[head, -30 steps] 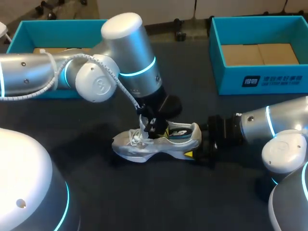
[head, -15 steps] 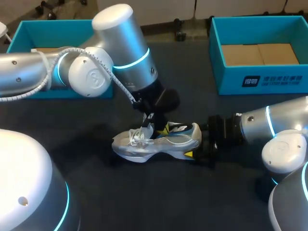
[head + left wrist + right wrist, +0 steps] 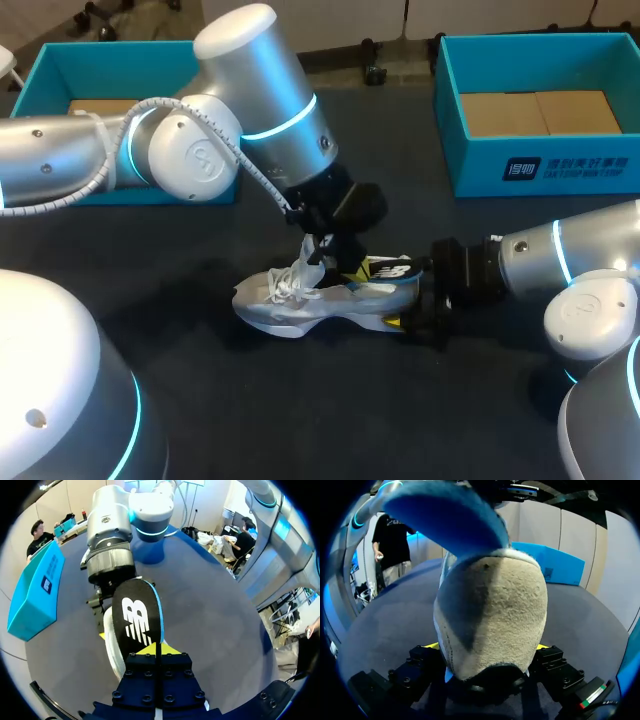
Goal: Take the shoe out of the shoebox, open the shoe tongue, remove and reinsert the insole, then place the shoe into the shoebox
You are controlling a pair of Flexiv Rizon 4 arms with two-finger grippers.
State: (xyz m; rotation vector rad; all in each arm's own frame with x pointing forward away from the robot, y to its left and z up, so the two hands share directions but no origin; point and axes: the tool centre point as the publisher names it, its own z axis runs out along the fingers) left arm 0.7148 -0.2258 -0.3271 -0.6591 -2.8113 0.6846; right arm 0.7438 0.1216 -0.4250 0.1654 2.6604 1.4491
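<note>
While the shoe (image 3: 300, 305) lies on the worktop (image 3: 300, 420) between the left box (image 3: 45, 75) and the right box (image 3: 480, 170), the left jaws are clenched on the insole (image 3: 388, 270). Since a second ago, the left arm (image 3: 260, 110) has swung toward the right arm (image 3: 540, 260) and pulled the insole up over the heel. The right jaws grip the heel from both sides. Only the right wrist view shows the insole's blue underside. The left wrist view shows the pinch up close.
</note>
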